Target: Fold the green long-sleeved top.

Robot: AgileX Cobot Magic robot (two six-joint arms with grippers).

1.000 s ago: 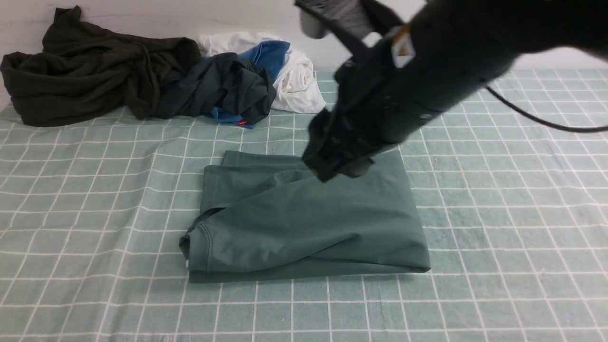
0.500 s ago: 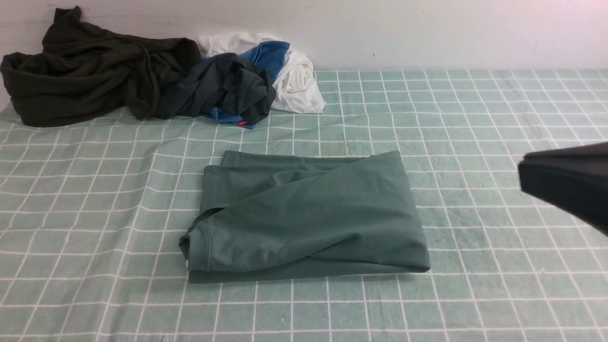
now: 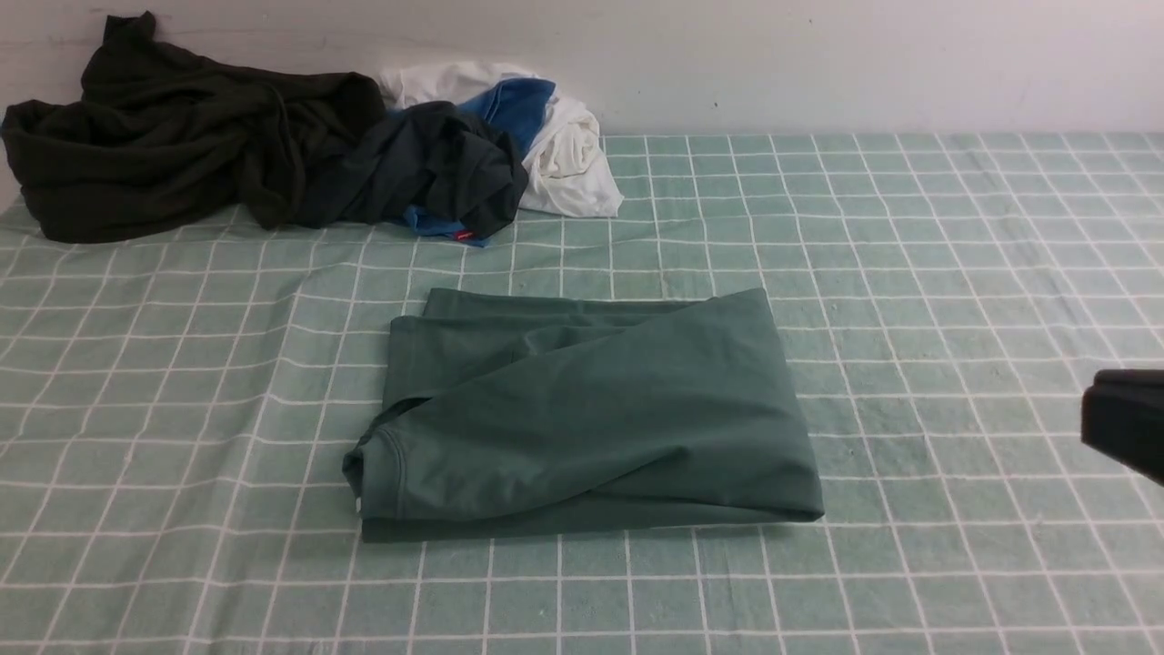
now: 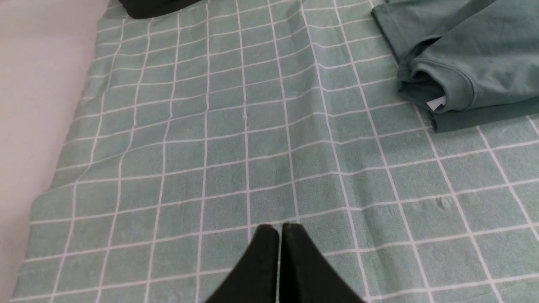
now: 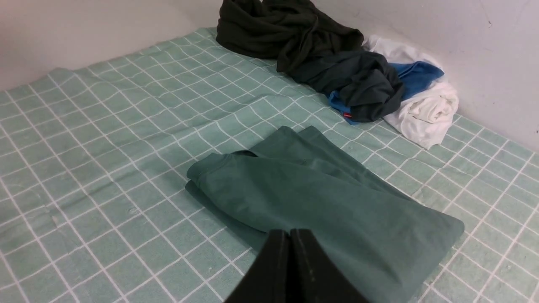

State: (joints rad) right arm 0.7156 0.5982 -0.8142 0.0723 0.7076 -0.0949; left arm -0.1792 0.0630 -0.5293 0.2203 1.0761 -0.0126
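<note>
Green top (image 3: 600,409) lies folded over on itself on the surface (image 3: 909,273), a loose bundle rather than a neat rectangle. Its collar end, with a small white tag (image 4: 436,103) showing at the opening, sits toward the robot's left, and a broad smooth panel stretches from there toward the right. Two layered edges stick out from beneath on the far side, and another layer shows along the near edge. The top lies apart from both end effectors.

The left end effector (image 4: 281,229) has its fingers together, with bare cloth beyond their tips; the top is well off to the robot's right of it. The right end effector (image 5: 288,235) also has its fingers together, with nothing between them. In the right wrist view its tips overlap the outline of the top, though in the front view the dark arm (image 3: 1128,418) stands at the right side, away from the garment.

Farther from both end effectors than the top, a pile of clothes rests at the back of the surface by the pale wall (image 3: 864,64): a very dark olive garment (image 3: 182,136), a charcoal garment (image 3: 427,168) touching it, then blue cloth (image 3: 514,105) and white cloth (image 3: 573,164). A small red label (image 3: 464,235) shows beneath the charcoal garment.
</note>
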